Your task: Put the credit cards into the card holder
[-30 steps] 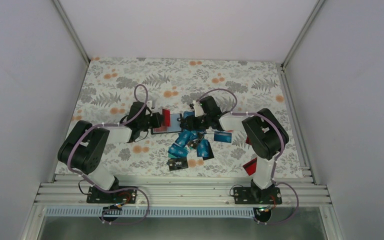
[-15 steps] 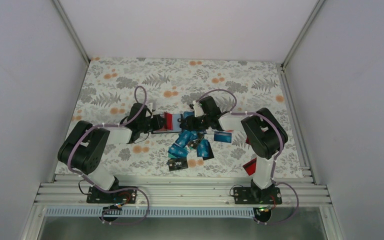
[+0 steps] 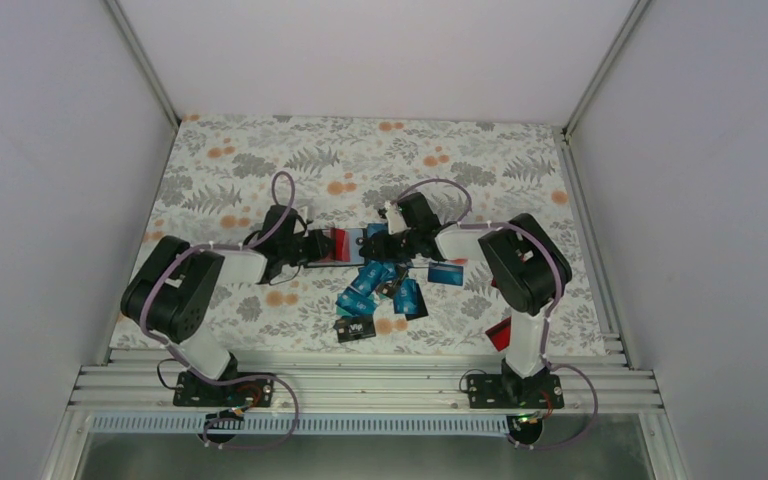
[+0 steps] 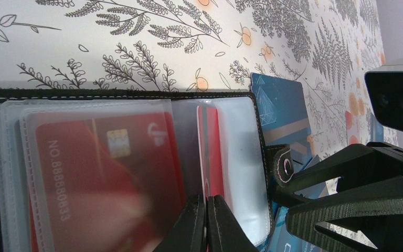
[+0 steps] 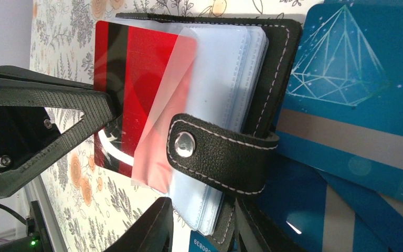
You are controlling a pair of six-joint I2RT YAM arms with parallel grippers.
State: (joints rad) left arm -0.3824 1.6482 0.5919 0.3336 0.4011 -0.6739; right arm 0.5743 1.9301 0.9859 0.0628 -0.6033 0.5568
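- Top external view showed one card holder [image 3: 350, 252] lying open in the middle of the desk [image 3: 260, 160], between the two pincers.
- Loose credit cards [image 3: 385, 285] lay heaped just in front of it. There were about six blue ones, overlapping, so the count was unsure.
- One black card [image 3: 355, 328] lay at the heap's near edge, its white print too small to read.
- One stray red card [image 3: 500, 332] lay well apart, beside the right arm's base.
- The left pincer [image 4: 206, 210] was clenched on a held red card [image 4: 210, 152], which was seen edge-on and partly slid into a clear sleeve.
- A second, sleeved red card [image 4: 99, 168] bore a chip and writing that began "NO.888"; the later digits were unclear.
- The right pincer [image 5: 204, 231] was part open around the holder's edge, with one finger either side of the cover and sleeves.
- One strap with one metal snap [image 5: 184, 144] lay folded across the sleeves.
- A blue card [image 5: 346, 79] touching the holder carried a white line-drawn pyramid, and another at the frame's bottom showed "0839".
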